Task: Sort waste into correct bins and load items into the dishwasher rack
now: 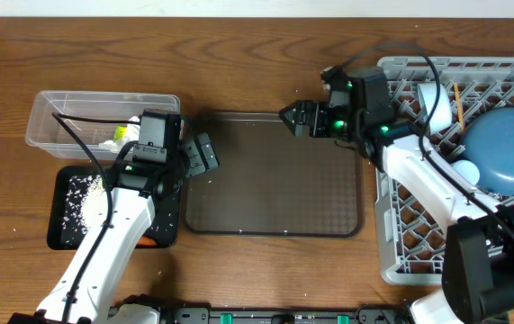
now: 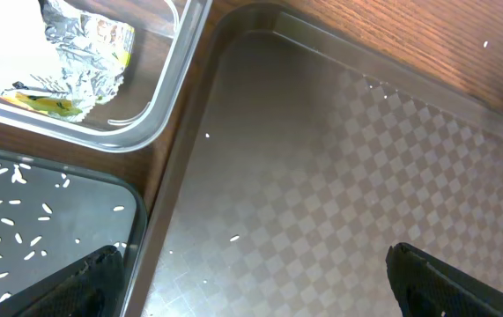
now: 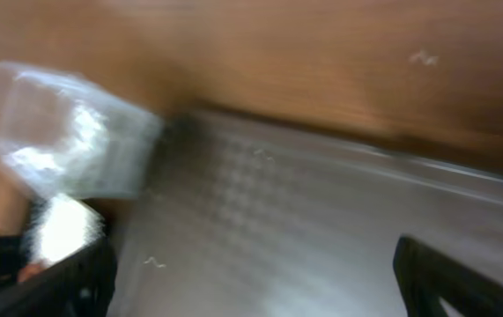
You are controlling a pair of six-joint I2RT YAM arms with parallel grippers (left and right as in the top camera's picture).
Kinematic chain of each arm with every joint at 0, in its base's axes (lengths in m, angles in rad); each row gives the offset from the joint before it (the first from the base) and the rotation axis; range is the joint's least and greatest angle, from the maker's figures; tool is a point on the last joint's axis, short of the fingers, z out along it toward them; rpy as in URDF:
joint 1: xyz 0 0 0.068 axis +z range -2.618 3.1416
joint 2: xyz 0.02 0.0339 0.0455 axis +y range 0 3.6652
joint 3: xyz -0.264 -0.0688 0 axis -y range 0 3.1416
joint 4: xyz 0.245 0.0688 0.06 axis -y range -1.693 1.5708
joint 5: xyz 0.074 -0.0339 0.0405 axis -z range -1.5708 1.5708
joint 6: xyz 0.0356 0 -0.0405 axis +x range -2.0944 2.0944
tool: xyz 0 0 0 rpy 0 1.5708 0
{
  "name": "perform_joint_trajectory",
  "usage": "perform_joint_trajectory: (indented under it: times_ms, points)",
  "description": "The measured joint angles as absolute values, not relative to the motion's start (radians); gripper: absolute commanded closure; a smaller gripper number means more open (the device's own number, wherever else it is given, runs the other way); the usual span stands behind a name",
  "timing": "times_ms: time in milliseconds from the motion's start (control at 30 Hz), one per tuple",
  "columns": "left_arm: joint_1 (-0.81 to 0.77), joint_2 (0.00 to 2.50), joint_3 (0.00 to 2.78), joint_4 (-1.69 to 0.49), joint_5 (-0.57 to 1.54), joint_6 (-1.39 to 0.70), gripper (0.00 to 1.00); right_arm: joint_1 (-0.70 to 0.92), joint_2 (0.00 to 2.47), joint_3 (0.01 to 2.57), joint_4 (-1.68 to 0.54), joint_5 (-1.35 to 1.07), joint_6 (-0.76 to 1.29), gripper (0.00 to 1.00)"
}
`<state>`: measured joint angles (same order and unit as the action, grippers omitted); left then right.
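Left gripper (image 1: 207, 154) spread, brown tray's (image 1: 275, 193) left rim beneath it; right gripper (image 1: 288, 115) spread, far rim just below.

Checkered diamond pattern on brown tray (image 1: 275, 180). Scattered white rice (image 1: 84, 193) on black tray (image 1: 63, 236). Silver, yellow-green printed wrapper (image 2: 84, 53) in clear tub (image 1: 45, 117). Grey lattice rack (image 1: 401, 243), blue plate (image 1: 509, 148). Brown wood-grain desk (image 1: 238, 54).

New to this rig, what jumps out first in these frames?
The big grey rack at right, blue plate in it, grabs the eye first. Mid-table lies the brown tray, with the open left gripper over its left rim and open right gripper near its far edge. White rice speckles the black tray, front left.
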<state>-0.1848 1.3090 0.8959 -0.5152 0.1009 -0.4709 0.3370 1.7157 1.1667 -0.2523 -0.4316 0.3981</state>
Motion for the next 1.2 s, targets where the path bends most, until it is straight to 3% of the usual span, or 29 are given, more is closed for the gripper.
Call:
perform_joint_trajectory:
  times_ms: [267, 500, 733, 1200]
  points:
    - [-0.185, 1.309, 0.896, -0.515, 0.101, -0.471, 0.02, 0.386, 1.669, 1.462, -0.649, -0.194, 0.171, 0.01]
    - [-0.185, 1.309, 0.896, -0.515, 0.101, -0.471, 0.02, 0.387, 1.450, 1.493, -0.878, 0.078, 0.117, 0.01]
    - [-0.185, 1.309, 0.896, -0.516, 0.101, -0.471, 0.02, 0.387, 1.312, 1.501, -0.909, 0.170, 0.104, 0.01]
    - [-0.185, 1.309, 0.896, -0.516, 0.101, -0.471, 0.02, 0.387, 1.302, 1.503, -0.913, 0.188, 0.101, 0.01]
